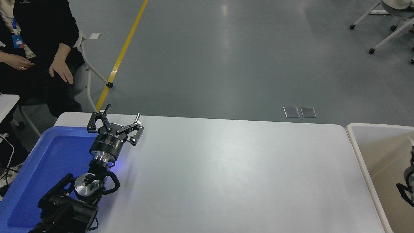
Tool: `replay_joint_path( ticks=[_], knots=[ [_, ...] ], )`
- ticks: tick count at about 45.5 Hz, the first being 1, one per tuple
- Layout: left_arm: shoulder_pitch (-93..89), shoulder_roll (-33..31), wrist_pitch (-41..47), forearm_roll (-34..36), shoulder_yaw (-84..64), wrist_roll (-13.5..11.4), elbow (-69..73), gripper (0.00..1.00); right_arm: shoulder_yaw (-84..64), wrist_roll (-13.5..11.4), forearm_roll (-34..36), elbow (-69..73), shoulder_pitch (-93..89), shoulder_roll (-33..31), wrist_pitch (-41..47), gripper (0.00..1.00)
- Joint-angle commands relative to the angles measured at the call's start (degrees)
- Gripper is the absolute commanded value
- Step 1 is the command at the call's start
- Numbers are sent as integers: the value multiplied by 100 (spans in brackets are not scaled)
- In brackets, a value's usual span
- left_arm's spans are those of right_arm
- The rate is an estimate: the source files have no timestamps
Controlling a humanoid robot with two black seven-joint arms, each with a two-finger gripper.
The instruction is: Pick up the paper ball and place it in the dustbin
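Note:
The dustbin [356, 141] is a beige bin with a thick white rim at the table's right end, cut off by the picture's edge. Only a black part of my right arm [407, 189] shows at the right edge, over the inside of the dustbin; I cannot see how its gripper stands. The paper ball is out of view. My left gripper [123, 110] is open and empty, parked at the table's far left corner, over the edge of the blue tray.
A blue plastic tray [45, 168] lies at the table's left end under my left arm. A person [38, 38] in dark clothes sits beyond the far left corner, hands on their lap. Wheeled chair legs [372, 50] stand on the floor at the top right.

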Motion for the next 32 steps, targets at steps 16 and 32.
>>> replay_joint_path(
  ticks=[16, 32],
  knots=[
    [0, -1, 5, 1, -3, 1, 2, 99, 2622, 46, 18, 3141, 726, -335, 80, 100],
    [0, -1, 5, 1, -3, 1, 2, 99, 3880, 55, 668, 3556, 41, 403, 1477, 100]
  ],
)
